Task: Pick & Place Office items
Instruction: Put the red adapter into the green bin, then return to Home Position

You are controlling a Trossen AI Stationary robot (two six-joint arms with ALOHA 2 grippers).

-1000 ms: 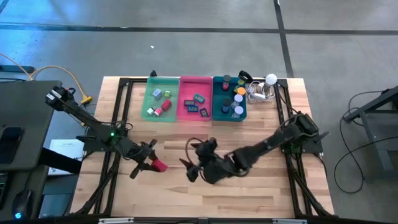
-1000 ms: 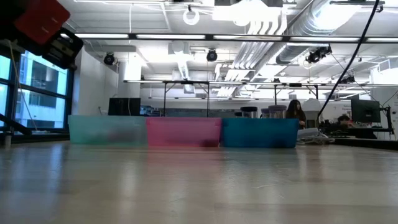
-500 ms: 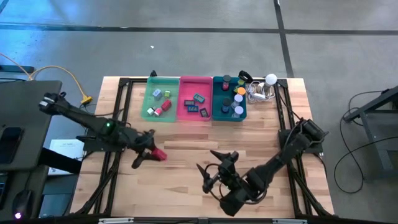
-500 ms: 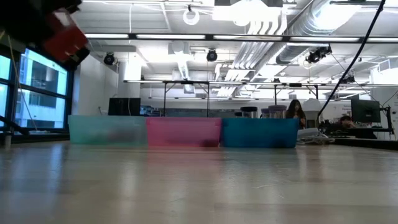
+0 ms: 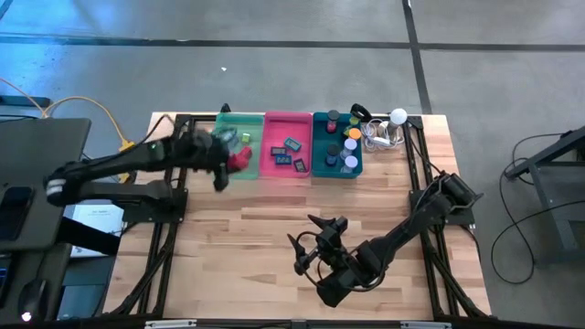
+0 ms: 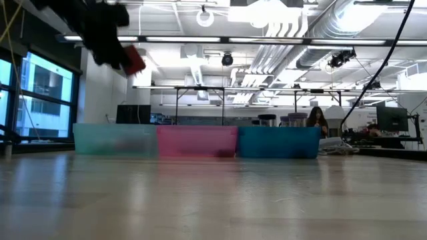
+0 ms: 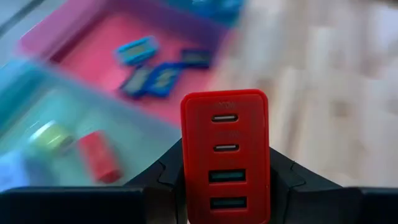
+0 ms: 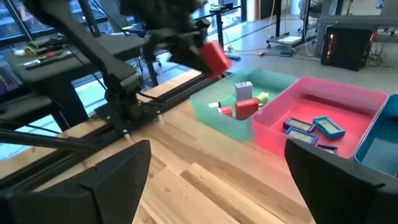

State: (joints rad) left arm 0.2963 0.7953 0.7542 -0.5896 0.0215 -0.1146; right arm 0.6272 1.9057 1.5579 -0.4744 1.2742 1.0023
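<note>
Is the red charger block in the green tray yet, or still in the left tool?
In the left tool. The red block sits clamped between its fingers, raised over the green tray.

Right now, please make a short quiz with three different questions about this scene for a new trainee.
1. True or false: the left hand holds a red block.
2. Above which tray is that block: A green tray, B pink tray, C teal tray?
3. Fill in: the right hand is ____ and holds nothing.

Key: 1 true; 2 A; 3 open.
</note>
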